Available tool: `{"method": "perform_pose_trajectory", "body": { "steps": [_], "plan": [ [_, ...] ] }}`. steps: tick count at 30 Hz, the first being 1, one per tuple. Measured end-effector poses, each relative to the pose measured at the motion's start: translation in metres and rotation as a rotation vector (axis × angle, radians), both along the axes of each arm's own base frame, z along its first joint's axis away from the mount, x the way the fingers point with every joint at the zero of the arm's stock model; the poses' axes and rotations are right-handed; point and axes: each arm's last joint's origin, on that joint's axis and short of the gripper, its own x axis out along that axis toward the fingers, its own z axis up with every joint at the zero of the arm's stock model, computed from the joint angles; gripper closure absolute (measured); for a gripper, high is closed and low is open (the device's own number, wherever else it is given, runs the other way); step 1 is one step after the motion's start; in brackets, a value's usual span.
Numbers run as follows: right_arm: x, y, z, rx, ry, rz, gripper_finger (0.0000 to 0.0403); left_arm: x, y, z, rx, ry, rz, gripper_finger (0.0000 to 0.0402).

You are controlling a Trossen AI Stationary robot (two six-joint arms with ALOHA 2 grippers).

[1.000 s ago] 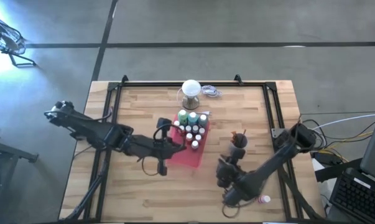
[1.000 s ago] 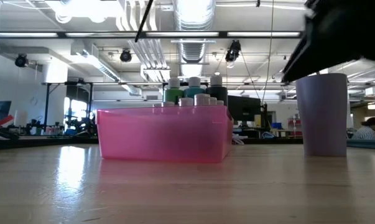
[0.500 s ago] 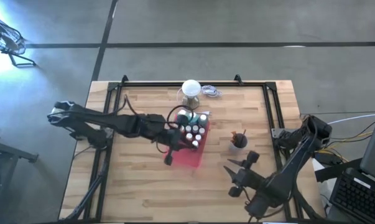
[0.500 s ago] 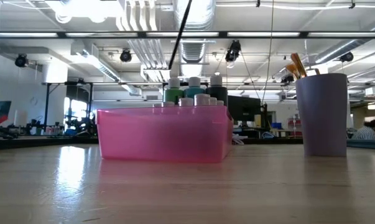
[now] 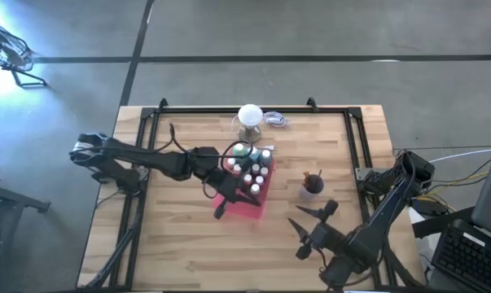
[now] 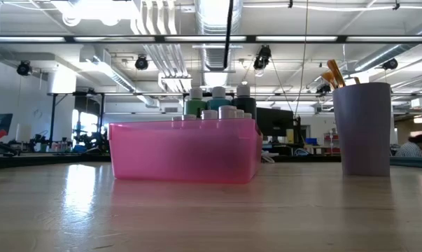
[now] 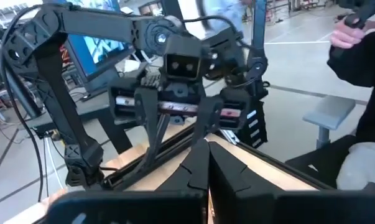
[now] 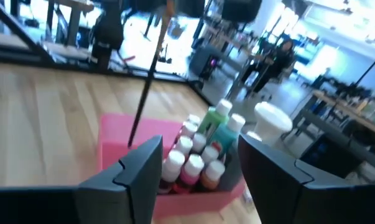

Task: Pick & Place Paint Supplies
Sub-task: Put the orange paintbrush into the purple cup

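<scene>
The wooden table (image 5: pixel 188 252) has bare room along its 6 o'clock edge and its 9 o'clock side; the things sit toward the middle and 12 o'clock. A black frame rail runs along each side edge.

The left arm reaches in from 9 o'clock, nearly level, and its left end effector (image 5: pixel 221 208) hangs at the 8 o'clock corner of the pink tray (image 5: pixel 238 205). Its fingers (image 7: pixel 196 171) are pressed together, and a thin brush (image 5: pixel 176 138) hangs down from between them; in the low view the same brush (image 6: pixel 228 35) shows as a dark line above the tray.

The right arm comes from 3 o'clock and bends back toward 5 o'clock, and the right end effector (image 5: pixel 312 223) hovers over bare wood well apart from the tray, fingers (image 8: pixel 137 168) spread wide and holding nothing.

The small white-capped paint bottles (image 5: pixel 251 169) stand packed in the tray's 12 o'clock half, with a teal bottle (image 8: pixel 223 137) and a green bottle (image 8: pixel 214 119) among them. A purple cup (image 6: pixel 364 129) holding brushes (image 6: pixel 333 73) stands at 3 o'clock of the tray. A white ball-topped stand (image 5: pixel 250 116) sits at 12 o'clock.
</scene>
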Motion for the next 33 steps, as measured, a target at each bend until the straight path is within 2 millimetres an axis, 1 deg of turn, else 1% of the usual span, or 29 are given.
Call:
{"method": "perform_pose_trajectory", "body": {
  "steps": [4,6,10,12,15,17,20,23,28,33],
  "plan": [
    [0.002,0.003,0.002,-0.044,-0.047,-0.003,0.0192,0.005,-0.001,-0.004,-0.004,-0.021,-0.03,0.0401],
    [0.003,0.003,0.003,-0.069,-0.07,-0.009,0.0191,0.006,-0.002,-0.003,-0.007,-0.034,-0.07,0.0401],
    [0.005,0.003,0.005,-0.074,-0.08,-0.015,0.0194,0.007,-0.003,-0.001,-0.006,-0.038,-0.076,0.0401],
    [0.008,0.007,0.008,-0.042,-0.05,0.001,0.0198,0.007,-0.002,0.0,-0.006,-0.037,-0.075,0.0401],
    [0.017,0.017,0.013,-0.008,0.026,0.069,0.0207,0.007,-0.002,0.002,-0.003,-0.008,-0.072,0.0401],
    [0.023,0.025,0.018,-0.014,0.073,0.139,0.0213,0.007,-0.002,0.004,-0.003,-0.003,-0.071,0.0401],
    [0.031,0.03,0.024,-0.06,0.099,0.194,0.0222,0.007,-0.002,0.007,-0.004,-0.013,-0.073,0.0401],
    [0.037,0.029,0.029,-0.066,0.107,0.23,0.0231,0.006,-0.003,0.01,-0.014,-0.015,-0.109,0.0401],
    [0.049,0.026,0.039,-0.043,0.11,0.316,0.024,0.001,-0.004,0.018,-0.049,-0.006,-0.232,0.0401],
    [0.057,0.018,0.054,-0.05,0.078,0.348,0.0243,-0.01,-0.003,0.031,-0.05,-0.026,-0.251,0.0401]
  ]
}}
